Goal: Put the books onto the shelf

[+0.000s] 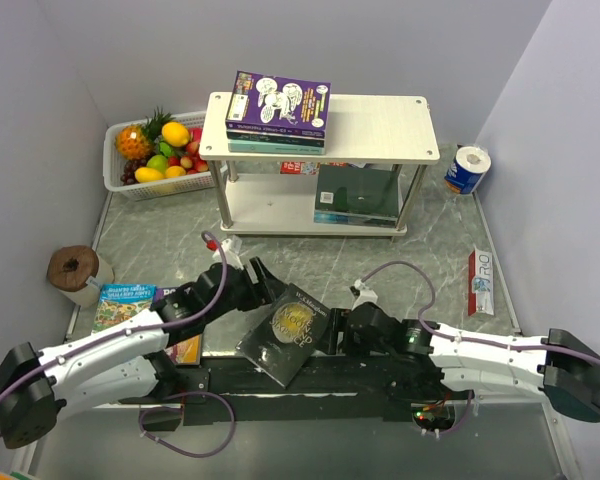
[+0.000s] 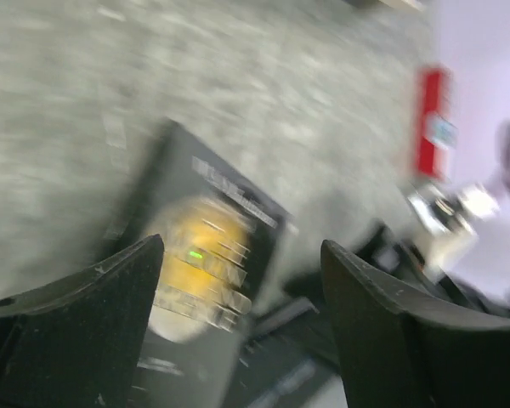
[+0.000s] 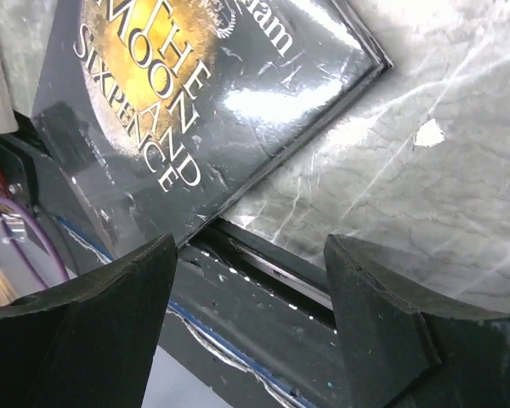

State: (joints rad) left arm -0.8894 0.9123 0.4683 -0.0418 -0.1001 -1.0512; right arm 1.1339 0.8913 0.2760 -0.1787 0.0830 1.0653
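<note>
Between the two arms, at the near edge of the grey marble-patterned bench (image 1: 450,235), a glossy black paperback with a gold circle on its cover (image 1: 292,332) lies skewed, its near corner overhanging the dark mounting rail (image 1: 280,382) that runs between the arm bases. The left gripper (image 1: 268,283) hovers just beside the black paperback's far left edge, its black fingers spread with nothing between them; its own wrist view is blurred. The right gripper (image 1: 332,338) sits at the paperback's right edge, also spread wide and pinching nothing, and its wrist view shows the shiny cover catching the light, with gold lettering and one edge lying over the rail. The shelf (image 1: 380,125), a two-tier rack of pale whitewashed boards on slim metal legs, stands at the far side, well apart from both grippers. A small stack topped by a purple cartoon-covered paperback (image 1: 278,100) rests on its top board, and a dark green book (image 1: 355,190) lies flat on the lower one. Left of the shelf a white plastic lattice basket (image 1: 113,165) holds fruit. A brown roll (image 1: 75,270) and a blue children's book (image 1: 123,303) lie by the left arm. A white-and-blue roll (image 1: 468,168) and a narrow white-and-red carton (image 1: 480,283) lie along the right side.
</note>
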